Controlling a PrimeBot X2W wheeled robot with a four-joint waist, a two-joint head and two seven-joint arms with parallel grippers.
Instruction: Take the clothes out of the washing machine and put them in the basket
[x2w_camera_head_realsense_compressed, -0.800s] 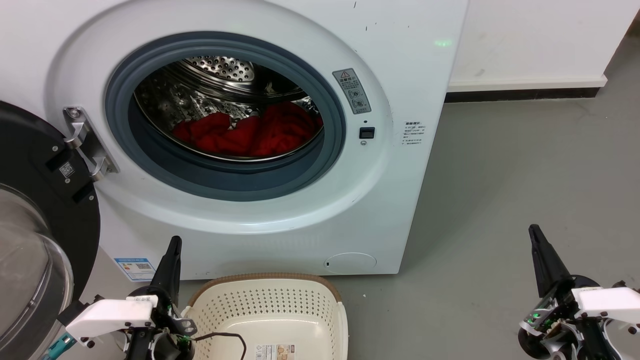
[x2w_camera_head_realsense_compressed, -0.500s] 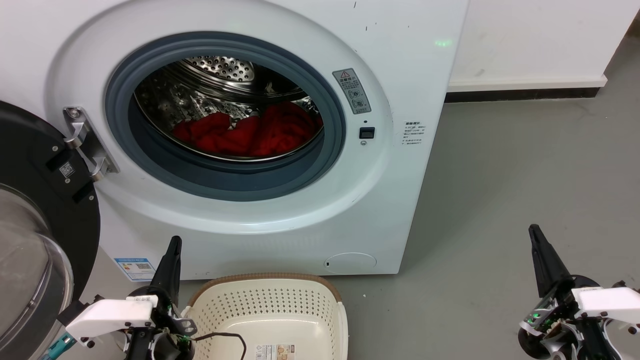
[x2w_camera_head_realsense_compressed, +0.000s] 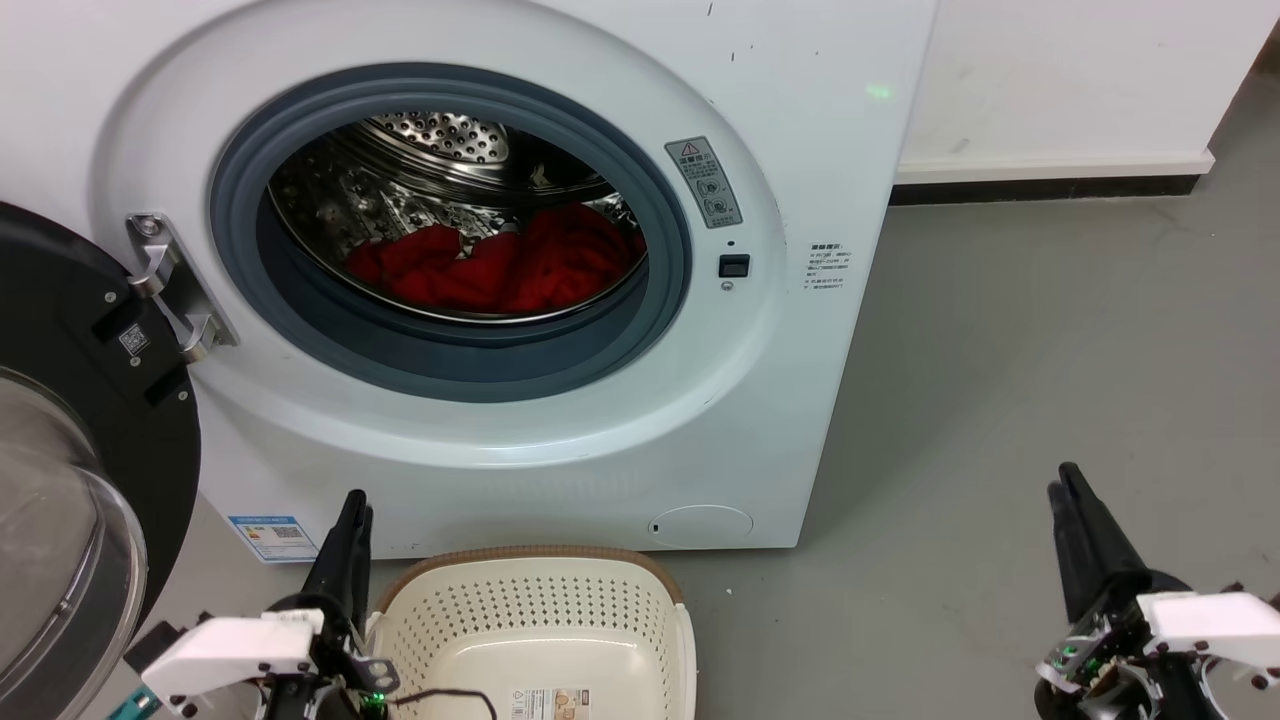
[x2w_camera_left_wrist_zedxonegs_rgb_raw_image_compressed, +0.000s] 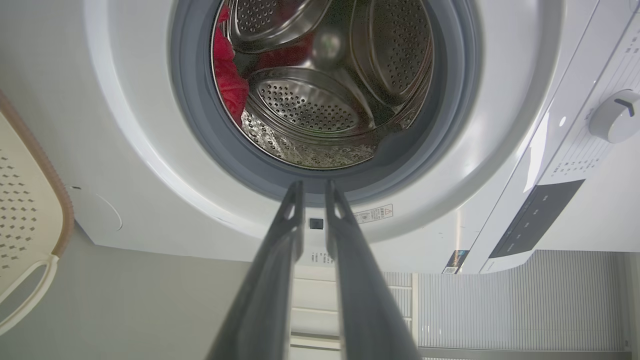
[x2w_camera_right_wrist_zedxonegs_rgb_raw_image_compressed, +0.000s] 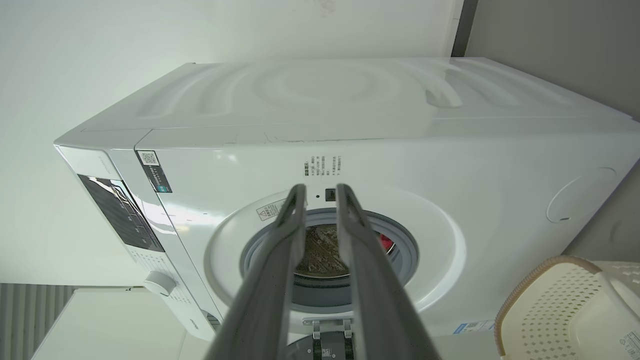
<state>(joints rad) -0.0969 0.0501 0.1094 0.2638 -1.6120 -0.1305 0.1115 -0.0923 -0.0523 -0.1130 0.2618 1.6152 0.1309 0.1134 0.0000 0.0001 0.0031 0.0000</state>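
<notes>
noted clothes (x2w_camera_head_realsense_compressed: 500, 270) in washing machine (x2w_camera_head_realsense_compressed: 800, 380); basket (x2w_camera_head_realsense_compressed: 540, 551) parked below porthole (x2w_camera_head_realsense_compressed: 450, 365) for short drop; left pincer (x2w_camera_head_realsense_compressed: 358, 500), right pincer (x2w_camera_head_realsense_compressed: 1060, 478) narrow, empty.

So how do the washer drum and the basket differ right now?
The drum is shiny steel; the basket is cream plastic with a brown rim. The drum holds the red clothes; the basket's visible part holds none. The drum sits higher; the basket stands on the floor. Both are perforated.
</notes>
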